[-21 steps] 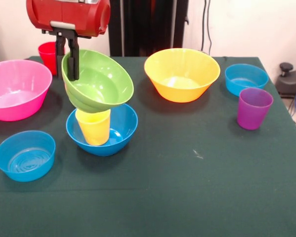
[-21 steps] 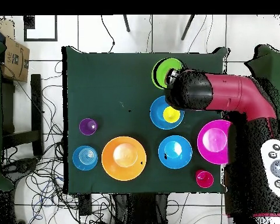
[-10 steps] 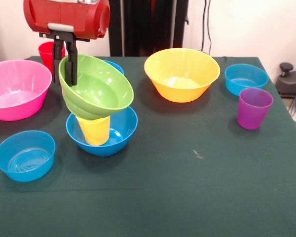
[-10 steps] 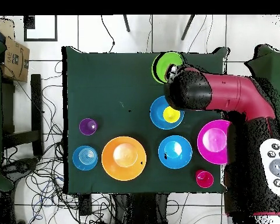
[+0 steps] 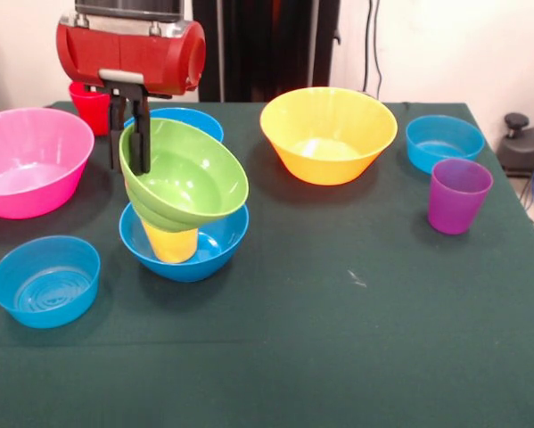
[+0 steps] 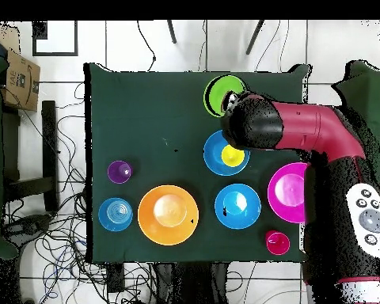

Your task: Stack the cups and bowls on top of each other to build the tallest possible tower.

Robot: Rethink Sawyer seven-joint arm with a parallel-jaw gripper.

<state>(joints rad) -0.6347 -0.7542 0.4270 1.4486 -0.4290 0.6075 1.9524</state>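
**Green bowl gripped at its rim, tilted in front of the yellow cup**

Working left to right in the front view, we log the large pink bowl [image 5: 30, 160] at 9 o'clock on the dark green table [image 5: 356, 339], glossy and empty. Below it, toward 8 o'clock, sits a small light-blue bowl [image 5: 45, 280], shallow, with ring ridges on its floor. At 11 o'clock the red cup [image 5: 90, 107] stands upright behind the arm, partly hidden.

The gripper [image 5: 131, 147] hangs from the red arm [image 5: 133, 52], its two black fingers closed down narrowly on the rim of the lime green bowl [image 5: 188, 176], one inside the wall, one outside. That bowl is glossy, ribbed on its outer wall, and tilted with its mouth facing up and to the right. Its underside hangs in the air in front of the yellow cup [image 5: 170, 243]. The cup stands upright inside a medium deep blue bowl [image 5: 200, 250], just left of centre. A second blue bowl [image 5: 191, 119] shows behind the green one.

Right of centre, at 1 o'clock, the large yellow-orange bowl [image 5: 328, 134] stands open and empty. At 2 o'clock lies another small light-blue bowl [image 5: 444, 142], and just below it the translucent purple cup [image 5: 458, 194] stands upright.
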